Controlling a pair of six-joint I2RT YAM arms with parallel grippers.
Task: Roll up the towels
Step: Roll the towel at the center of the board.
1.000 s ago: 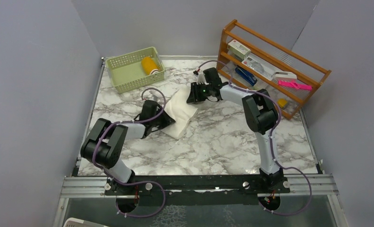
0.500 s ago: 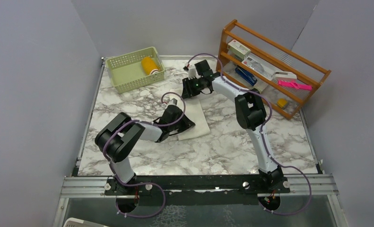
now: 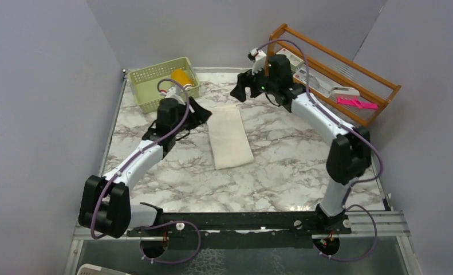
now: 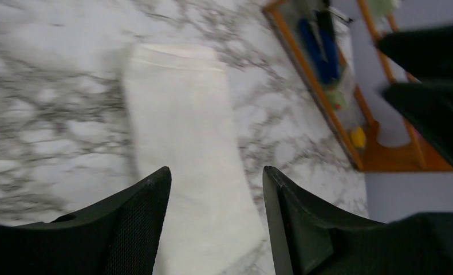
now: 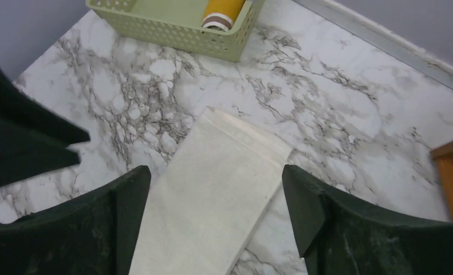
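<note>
A cream-white towel (image 3: 229, 136) lies flat on the marble table as a long folded strip. It also shows in the left wrist view (image 4: 184, 126) and the right wrist view (image 5: 212, 189). My left gripper (image 3: 205, 114) hovers open just left of its far end, its jaws (image 4: 215, 175) empty. My right gripper (image 3: 237, 94) hangs open above and behind that same end, nothing between its fingers (image 5: 215, 172). A mustard-yellow towel (image 3: 182, 78) sits rolled in the green basket (image 3: 155, 97), and its roll (image 5: 221, 11) appears at the top of the right wrist view.
A wooden rack (image 3: 333, 74) with stationery stands at the back right, close behind my right arm. The green basket (image 5: 172, 28) stands at the back left. Grey walls enclose the table on three sides.
Both grippers have opened and let go of the cream-white towel, which now lies flat as a folded strip. The left arm rose off the table; the right arm rose toward the rack.
</note>
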